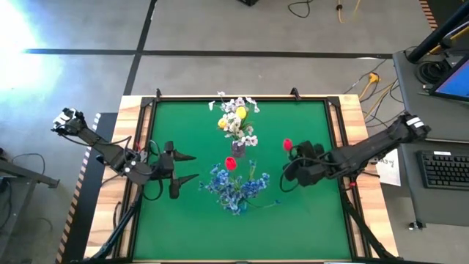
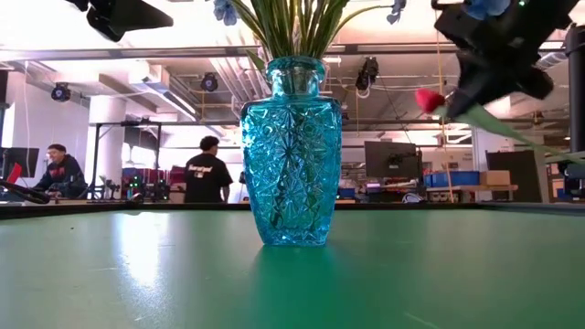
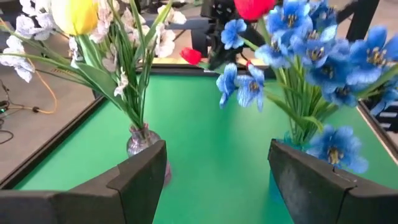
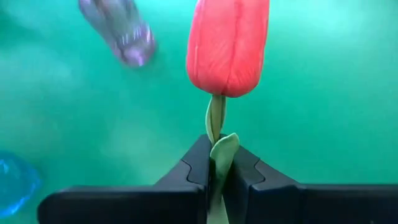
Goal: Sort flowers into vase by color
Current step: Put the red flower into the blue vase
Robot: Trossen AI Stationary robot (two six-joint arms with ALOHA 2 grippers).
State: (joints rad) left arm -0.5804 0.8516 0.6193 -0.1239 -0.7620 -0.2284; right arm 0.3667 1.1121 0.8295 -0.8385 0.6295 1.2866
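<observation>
Red tulip (image 4: 227, 45) is up in the air over the right half of the green table (image 1: 308, 213), stem pinched tight between the right gripper (image 4: 219, 167) fingers, bud pointing toward the vases. Blue glass vase (image 2: 292, 151) in the middle holds the blue blooms (image 1: 236, 187) plus another red tulip (image 1: 231, 163). Just behind it the small clear vase (image 3: 144, 142) has the white sprays (image 1: 240, 111) and yellow tulips (image 1: 240, 112). Left gripper (image 1: 185, 167) hangs spread wide, holding nothing, left of the vases.
</observation>
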